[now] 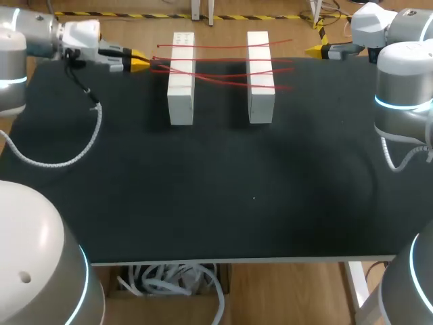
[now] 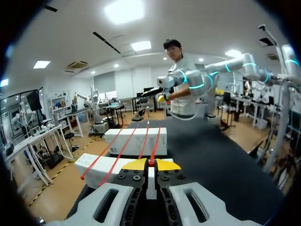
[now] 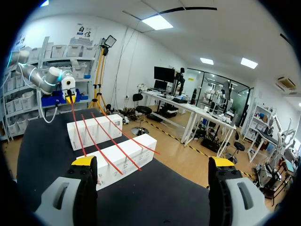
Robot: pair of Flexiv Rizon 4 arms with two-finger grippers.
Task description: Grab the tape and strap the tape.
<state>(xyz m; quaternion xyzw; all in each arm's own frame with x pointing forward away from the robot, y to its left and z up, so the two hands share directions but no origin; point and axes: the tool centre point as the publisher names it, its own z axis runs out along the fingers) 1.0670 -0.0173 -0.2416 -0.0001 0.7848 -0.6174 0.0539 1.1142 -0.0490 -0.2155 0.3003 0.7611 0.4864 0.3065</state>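
Several strands of red tape [image 1: 223, 68] are laid across two white blocks [image 1: 181, 88] set side by side at the far part of the black table [image 1: 237, 203]. The end of one strand is pinched between the closed fingers of the left gripper [image 1: 141, 63], which is held just beside the left block. The right gripper [image 1: 316, 50] is spread wide with nothing in it, beyond the right block and apart from the tape.
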